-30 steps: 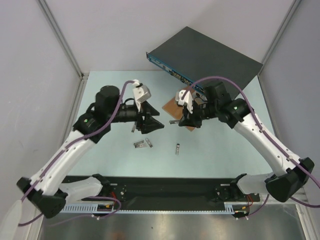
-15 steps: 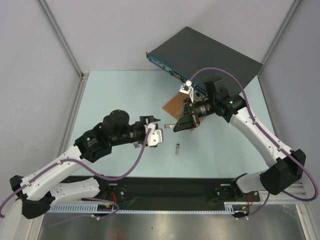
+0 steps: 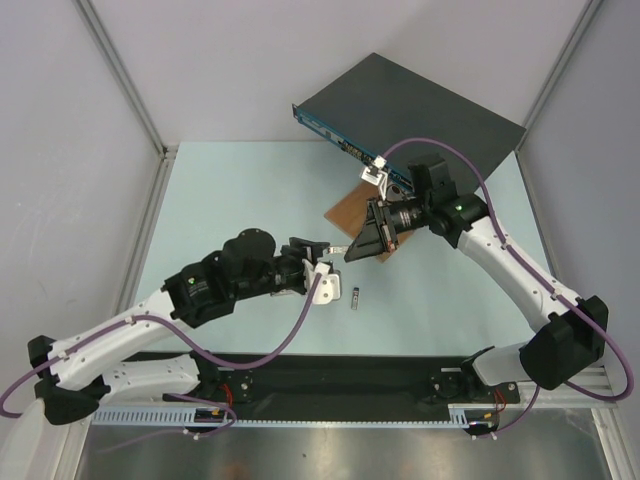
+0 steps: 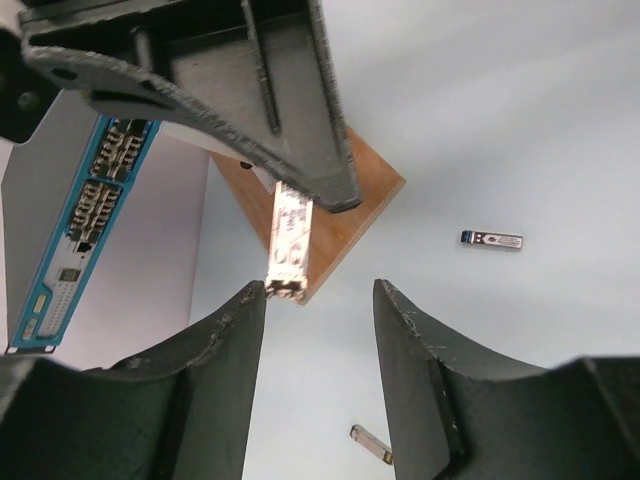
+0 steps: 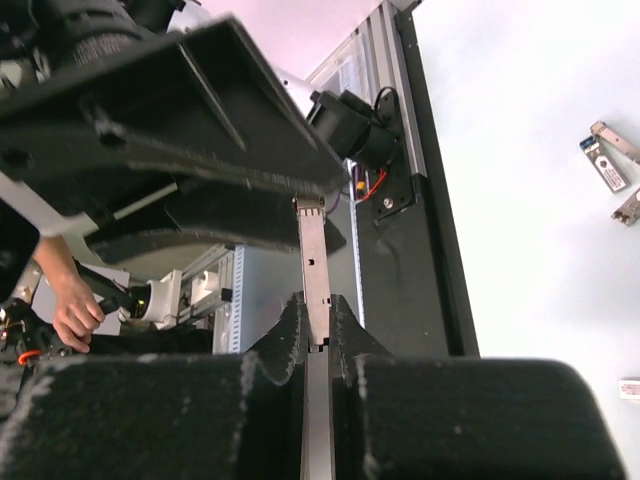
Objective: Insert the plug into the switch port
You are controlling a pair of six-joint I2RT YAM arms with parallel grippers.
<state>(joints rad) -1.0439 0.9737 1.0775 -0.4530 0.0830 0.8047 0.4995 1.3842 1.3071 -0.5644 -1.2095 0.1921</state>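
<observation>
From above, the switch (image 3: pixel 420 105) lies at the far right corner of the table (image 3: pixel 220 200). The right gripper (image 3: pixel 350 249) is closed on the plug (image 3: pixel 336 247) near the table's middle, and the left gripper (image 3: pixel 310 258) is just beside it. The left wrist view adds that the left fingers (image 4: pixel 215 370) are spread apart, with the plug's tip next to one of them and not clamped. The right wrist view shows the plug pinched between the right fingers (image 5: pixel 290 330).

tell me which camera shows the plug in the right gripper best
Left wrist: the plug shows its broad face, pinched at one end by the right gripper. Right wrist sees it edge-on, a thin strip; top external shows only a sliver.
</observation>
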